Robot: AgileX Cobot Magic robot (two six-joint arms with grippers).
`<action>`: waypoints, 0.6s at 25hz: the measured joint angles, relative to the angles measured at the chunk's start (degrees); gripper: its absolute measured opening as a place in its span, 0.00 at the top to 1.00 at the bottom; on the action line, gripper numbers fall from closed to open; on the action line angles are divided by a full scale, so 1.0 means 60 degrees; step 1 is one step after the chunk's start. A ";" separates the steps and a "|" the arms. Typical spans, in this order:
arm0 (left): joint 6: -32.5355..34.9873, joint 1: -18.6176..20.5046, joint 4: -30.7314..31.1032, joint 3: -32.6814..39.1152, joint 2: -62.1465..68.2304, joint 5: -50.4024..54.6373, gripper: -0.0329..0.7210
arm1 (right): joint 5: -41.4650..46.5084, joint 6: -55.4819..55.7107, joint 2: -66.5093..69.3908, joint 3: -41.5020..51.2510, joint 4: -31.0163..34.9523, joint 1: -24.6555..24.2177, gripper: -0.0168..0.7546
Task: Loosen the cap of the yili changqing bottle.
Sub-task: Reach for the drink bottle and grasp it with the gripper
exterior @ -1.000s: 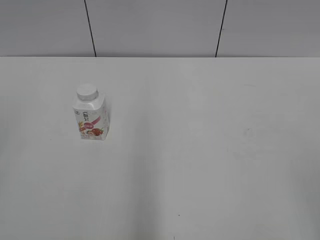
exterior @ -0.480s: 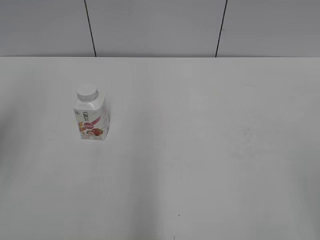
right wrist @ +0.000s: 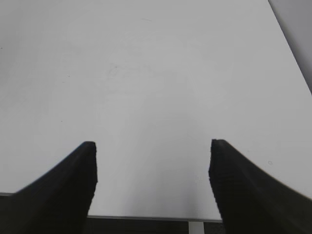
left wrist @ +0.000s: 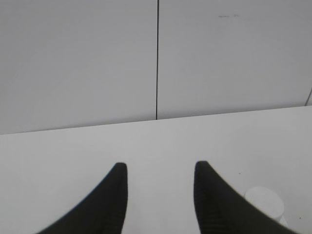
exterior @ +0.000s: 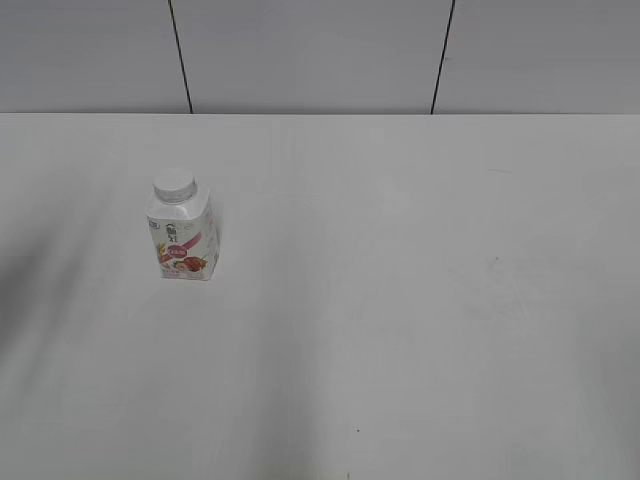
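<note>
A small yili changqing bottle (exterior: 181, 232) stands upright and alone on the left part of a bare white table (exterior: 420, 300), its pink-red label facing the room and its white cap (exterior: 173, 186) seated on the neck. Neither arm shows in the exterior view. From its wrist camera, the left gripper (left wrist: 160, 168) hangs with jaws partly parted and nothing between them, looking across the tabletop toward the grey panelled wall (left wrist: 78, 58); a pale round shape at the lower right of that view, just beside the right-hand finger, is probably the cap's top, though it is too blurred to say for certain. The right gripper (right wrist: 153, 145) stands spread wide and empty over the table's near edge, well apart from the bottle. The job appears to be at its very start: the approach, with no contact made. The next move, by this reading, calls for one gripper to close on the bottle's squarish body and steady it while the other comes down square over the cap, closes on its rim and twists.
</note>
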 joint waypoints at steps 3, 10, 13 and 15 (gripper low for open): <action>-0.0459 0.0000 0.0438 0.0393 0.0370 -0.0874 0.57 | 0.0000 0.0000 0.0000 0.0000 0.0000 0.0000 0.25; -0.0859 0.0000 0.0976 0.1084 0.1130 -0.2228 0.57 | 0.0000 0.0000 0.0000 0.0000 0.0000 0.0000 0.25; -0.0881 0.0000 0.1202 0.1103 0.1467 -0.2482 0.57 | 0.0000 0.0000 0.0000 0.0000 0.0000 0.0000 0.25; -0.0881 0.0000 0.1247 0.1103 0.1652 -0.2729 0.57 | 0.0000 0.0000 0.0000 0.0000 0.0000 0.0000 0.25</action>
